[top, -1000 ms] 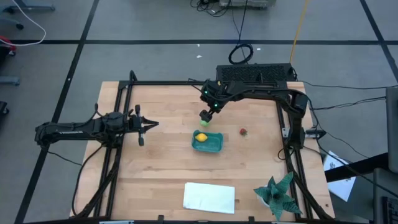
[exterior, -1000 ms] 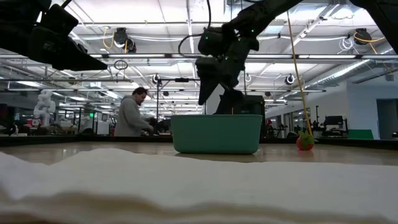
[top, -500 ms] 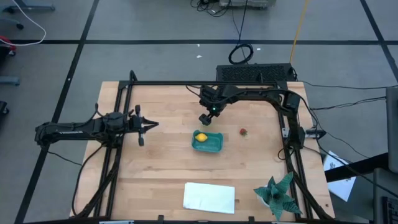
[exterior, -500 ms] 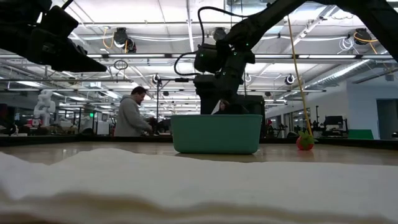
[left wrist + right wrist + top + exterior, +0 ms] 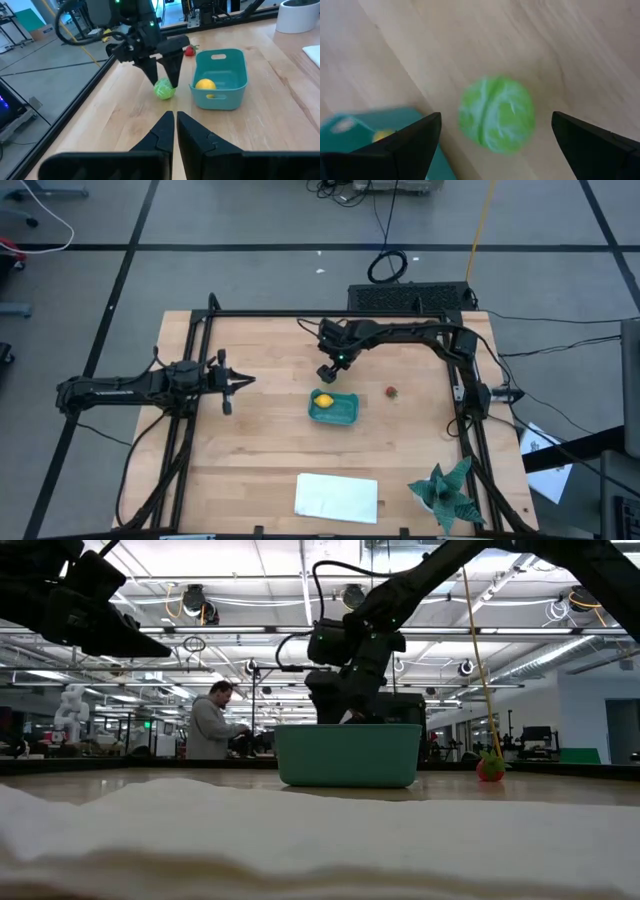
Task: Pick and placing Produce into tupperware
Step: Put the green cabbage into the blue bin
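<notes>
**Produce and tub, desk inventory**

Right tool (image 5: 162,75): released, fingers spread wide, straddling the green ball (image 5: 164,90) on the desk (image 5: 260,450), just beside the tub (image 5: 334,409). Lemon (image 5: 323,401): inside the tub. Red piece (image 5: 391,392): on the desk, apart from the tub. Left tool (image 5: 238,383): clenched, empty, waiting well apart.

Yellow piece (image 5: 323,400) lies in teal tub (image 5: 340,413), red piece (image 5: 391,392) beside

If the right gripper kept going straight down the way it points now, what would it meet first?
Most likely the light green ball, which lies on the table between the open fingers of the right gripper, beside the teal tub, not in it.
</notes>
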